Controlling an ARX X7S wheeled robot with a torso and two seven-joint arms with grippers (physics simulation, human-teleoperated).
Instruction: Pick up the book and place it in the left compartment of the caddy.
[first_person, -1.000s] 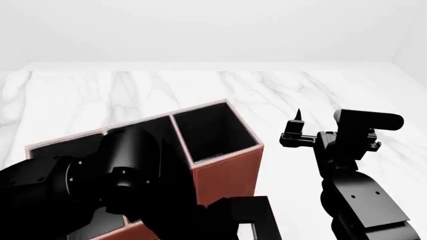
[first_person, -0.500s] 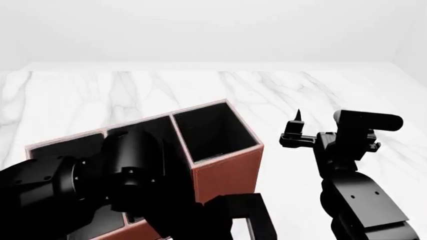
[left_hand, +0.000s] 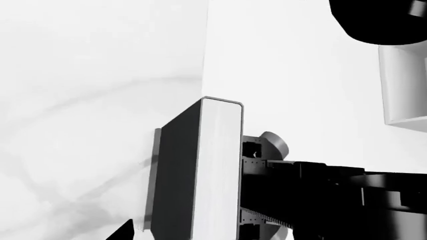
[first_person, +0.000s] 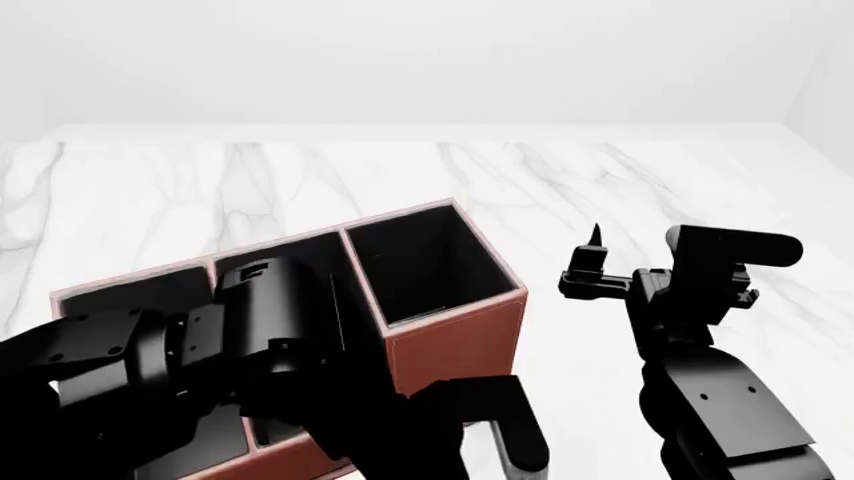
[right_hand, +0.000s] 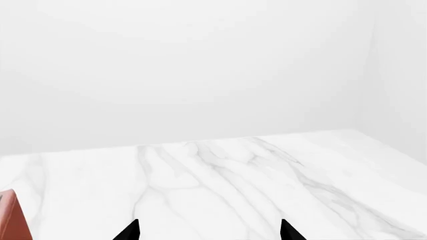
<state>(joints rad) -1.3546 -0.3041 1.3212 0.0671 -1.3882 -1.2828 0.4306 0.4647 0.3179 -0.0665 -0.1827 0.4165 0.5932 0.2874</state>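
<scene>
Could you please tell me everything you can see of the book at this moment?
The book shows clearly only in the left wrist view: a flat rectangular volume with a dark cover and a pale, smooth block of page edges with rounded corners. It is closed and seen edge-on, not yet clamped in the left hand, whose dark fingers are open. It is not yet lifted off the marble table. In the head view the left arm hides it.
</scene>
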